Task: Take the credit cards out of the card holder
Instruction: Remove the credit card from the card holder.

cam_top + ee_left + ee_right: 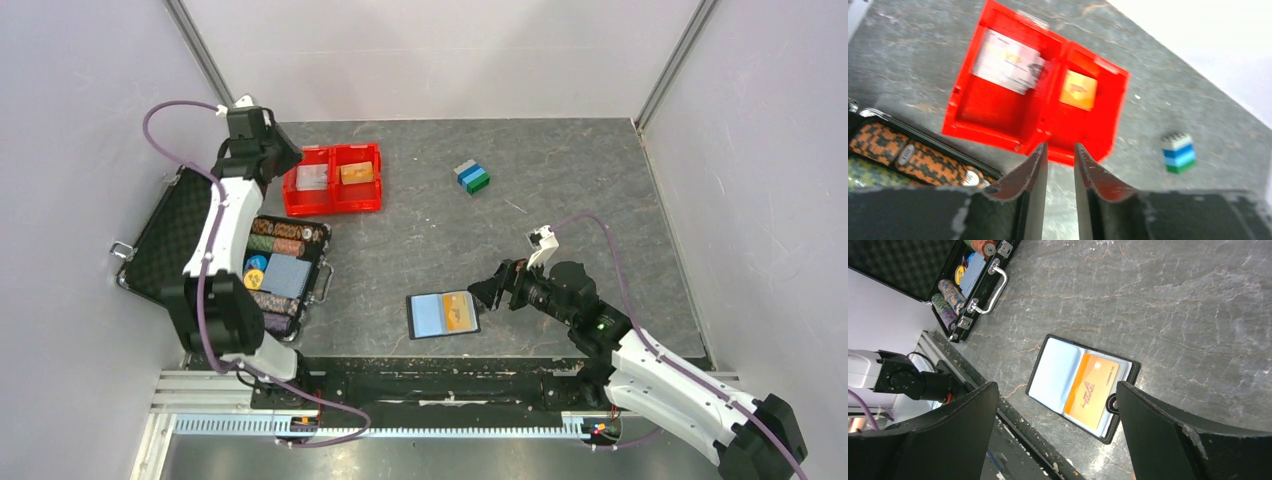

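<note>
Near the table's front edge, the card holder [443, 314] is lying open, showing an orange card [1091, 389]; the right gripper [490, 290] is hovering beside it, jaws wide. Left gripper [1060, 165], nearly closed, is reaching over the red tray [333, 180].

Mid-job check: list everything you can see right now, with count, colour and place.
card holder: one, black-edged, lying open, near edge of table, centre
orange card: one, in holder's right half
red tray: one, two compartments, far left
whitish card: one visible, tray's left compartment
orange card in tray: one visible, right compartment
black case: one, open, left edge, holding poker chips
stacked blocks: one stack, grey, blue, green, far centre
left tool: over tray, nearly shut, empty
right tool: open, above holder
</note>
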